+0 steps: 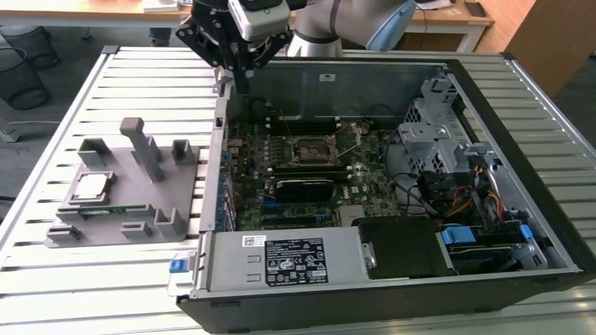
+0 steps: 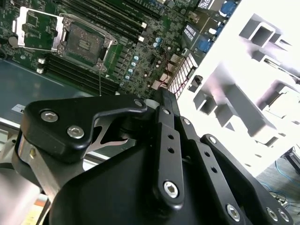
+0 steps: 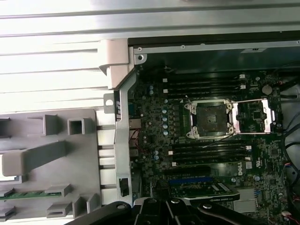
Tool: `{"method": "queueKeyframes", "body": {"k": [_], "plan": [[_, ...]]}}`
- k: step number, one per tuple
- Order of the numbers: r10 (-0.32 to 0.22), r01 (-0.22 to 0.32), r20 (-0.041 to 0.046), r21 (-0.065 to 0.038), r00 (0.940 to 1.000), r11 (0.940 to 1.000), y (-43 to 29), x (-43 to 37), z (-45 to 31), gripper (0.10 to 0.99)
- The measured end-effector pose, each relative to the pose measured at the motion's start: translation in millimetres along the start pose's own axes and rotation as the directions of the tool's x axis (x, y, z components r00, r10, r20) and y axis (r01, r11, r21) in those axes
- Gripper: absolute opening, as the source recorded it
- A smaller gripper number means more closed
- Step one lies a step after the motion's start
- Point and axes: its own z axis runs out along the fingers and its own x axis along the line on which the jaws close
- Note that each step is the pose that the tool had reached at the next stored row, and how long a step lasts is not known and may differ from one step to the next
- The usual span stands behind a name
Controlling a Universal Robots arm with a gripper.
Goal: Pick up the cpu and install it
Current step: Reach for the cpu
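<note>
The claw hangs clenched and empty above the far edge of the open computer case. The cpu lies in a grey holder on the bench.

The arm is built of smooth silver-grey rounded sections with a pale blue joint cap, and a pale grey block sits at its wrist. The gripper is matte black. It is made of flat linkage bars with rounded ends, small holes along them, and shiny silver hex-socket screws at the pivots.
</note>
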Motion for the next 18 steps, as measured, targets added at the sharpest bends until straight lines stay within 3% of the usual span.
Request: {"method": "queueKeyframes", "body": {"k": [18], "plan": [[0.0,0.0,-0.0001,0.0,1.0,1.0,-0.9,11.2,0.6,0.106]]}}
